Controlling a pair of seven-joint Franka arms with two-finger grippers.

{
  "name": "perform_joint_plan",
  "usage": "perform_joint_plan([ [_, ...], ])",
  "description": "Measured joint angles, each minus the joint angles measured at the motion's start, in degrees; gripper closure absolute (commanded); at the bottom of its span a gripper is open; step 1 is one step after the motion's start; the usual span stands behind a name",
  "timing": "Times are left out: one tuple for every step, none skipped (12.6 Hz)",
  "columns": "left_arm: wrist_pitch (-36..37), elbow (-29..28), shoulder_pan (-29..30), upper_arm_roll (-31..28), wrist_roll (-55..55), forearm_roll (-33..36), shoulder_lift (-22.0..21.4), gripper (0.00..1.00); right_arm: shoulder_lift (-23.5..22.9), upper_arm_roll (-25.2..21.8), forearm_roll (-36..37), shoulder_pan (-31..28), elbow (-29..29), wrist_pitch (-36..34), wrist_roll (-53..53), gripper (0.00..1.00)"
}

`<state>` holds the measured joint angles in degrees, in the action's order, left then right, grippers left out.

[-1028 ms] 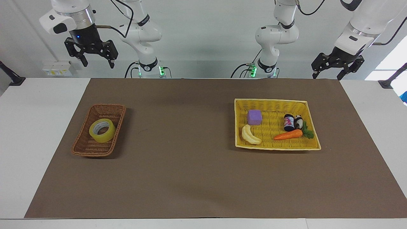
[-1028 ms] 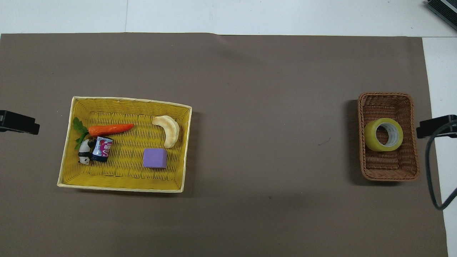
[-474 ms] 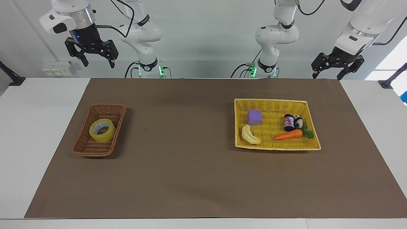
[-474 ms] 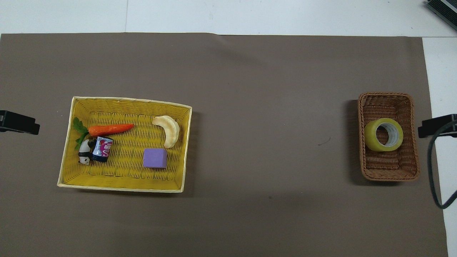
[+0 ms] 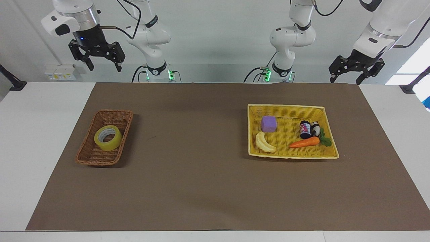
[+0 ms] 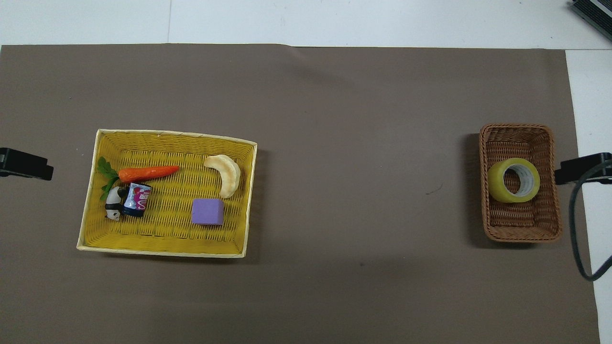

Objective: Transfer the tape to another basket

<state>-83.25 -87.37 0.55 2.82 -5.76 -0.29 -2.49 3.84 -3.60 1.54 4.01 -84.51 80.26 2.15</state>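
The tape (image 5: 109, 144) (image 6: 498, 186), a yellowish roll with a pale core, lies in the narrow brown wicker basket (image 5: 97, 156) (image 6: 519, 136) at the right arm's end of the table. My right gripper (image 5: 104, 69) hangs open high above the table edge on that side; only its tip (image 6: 581, 168) shows in the overhead view, beside the basket. My left gripper (image 5: 345, 81) hangs open and empty above the table's other end. In the overhead view its tip (image 6: 24, 164) shows at the edge.
A flat yellow woven tray basket (image 5: 285, 107) (image 6: 167, 241) sits toward the left arm's end. It holds a purple block (image 5: 268, 123), a pale banana-shaped piece (image 5: 264, 143), a carrot (image 5: 304, 142), a small dark jar (image 5: 305, 129) and a panda figure (image 5: 315, 128). Brown paper (image 5: 201, 161) covers the table.
The right gripper has shifted very slightly near the brown basket. The tape, both baskets and the left gripper have not moved.
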Motion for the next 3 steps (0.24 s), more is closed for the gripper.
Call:
perform_joint_plan([
  [0.0,0.0,0.0,0.0,0.0,0.0,0.0,0.0,0.0,0.0,-0.5,0.0,0.0,0.8,0.0,0.0],
  [-0.1,0.0,0.0,0.0,0.0,0.0,0.0,0.0,0.0,0.0,-0.6,0.0,-0.1,1.7,0.0,0.0],
  [-0.1,0.0,0.0,0.0,0.0,0.0,0.0,0.0,-0.1,0.0,-0.6,0.0,-0.1,2.0,0.0,0.0],
])
